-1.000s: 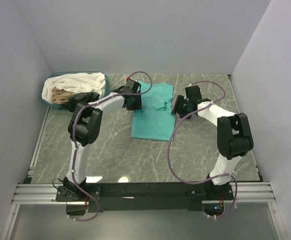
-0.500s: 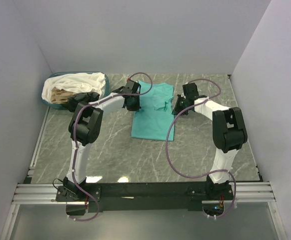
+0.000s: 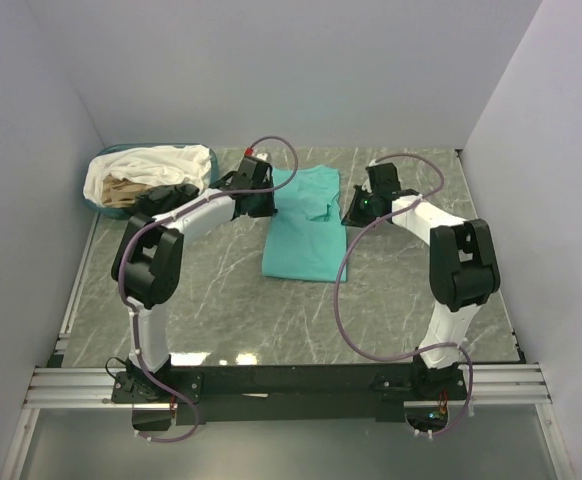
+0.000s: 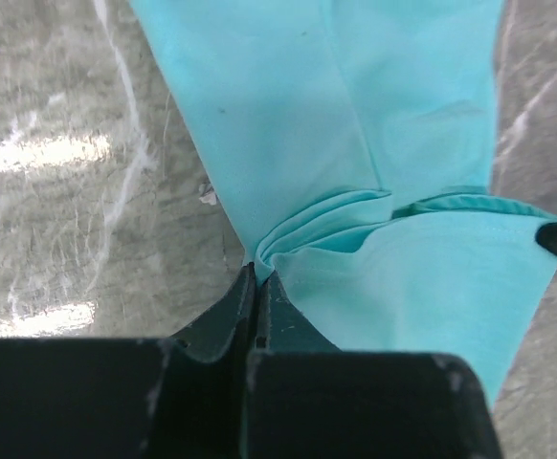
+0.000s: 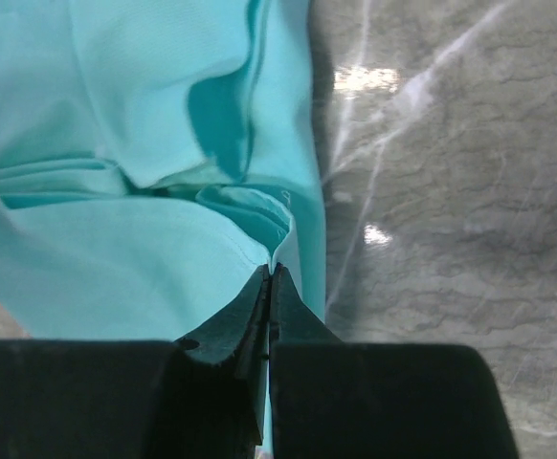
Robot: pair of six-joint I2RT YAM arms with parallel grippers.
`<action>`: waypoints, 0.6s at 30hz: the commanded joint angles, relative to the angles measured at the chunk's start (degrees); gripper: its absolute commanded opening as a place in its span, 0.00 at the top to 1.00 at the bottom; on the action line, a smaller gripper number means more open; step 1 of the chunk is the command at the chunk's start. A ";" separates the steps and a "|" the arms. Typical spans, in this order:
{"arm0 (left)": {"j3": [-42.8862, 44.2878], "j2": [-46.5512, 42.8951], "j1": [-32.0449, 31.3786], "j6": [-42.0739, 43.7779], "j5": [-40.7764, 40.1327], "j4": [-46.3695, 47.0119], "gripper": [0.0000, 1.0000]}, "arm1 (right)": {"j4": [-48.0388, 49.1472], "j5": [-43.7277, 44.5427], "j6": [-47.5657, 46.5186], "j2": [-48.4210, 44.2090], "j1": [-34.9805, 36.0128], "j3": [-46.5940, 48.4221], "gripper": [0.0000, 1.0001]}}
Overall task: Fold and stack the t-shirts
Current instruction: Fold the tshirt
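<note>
Shirt (image 3: 306, 235) lies on the table (image 3: 221, 290), stretching out just ahead of my jaws. My left gripper (image 4: 257, 279) is clamped tight on its bunched edge, right gripper (image 5: 270, 273) squeezed onto the opposite edge.

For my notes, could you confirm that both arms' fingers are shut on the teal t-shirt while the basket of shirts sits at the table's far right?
Not quite: the basket sits at the far left of the table, as the top external view shows. The rest holds: the left fingers and right fingers are each shut on the teal t-shirt.
</note>
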 commanded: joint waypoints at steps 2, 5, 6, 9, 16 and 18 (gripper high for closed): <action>-0.96 -2.77 0.39 -0.44 0.01 2.16 0.99 | 3.26 -3.31 -0.82 -4.19 -0.06 -0.18 1.00; -2.02 -2.34 1.00 -1.05 0.01 2.51 0.99 | 3.18 -4.64 -1.17 -2.97 0.03 0.69 1.00; -2.02 -1.99 1.26 -1.23 0.01 2.42 0.99 | 3.27 -4.99 -1.26 -2.61 0.03 0.87 1.00; -2.37 -1.11 2.49 -1.93 0.01 1.89 0.99 | 3.35 -5.87 -1.26 -0.68 0.12 1.66 1.00; -3.25 0.74 4.25 -2.02 0.01 1.63 0.72 | 2.57 -4.55 -1.96 5.29 0.03 6.04 0.95; -3.16 1.09 4.43 -2.02 0.01 1.28 0.62 | 2.04 -4.90 -2.14 6.79 0.12 7.19 0.74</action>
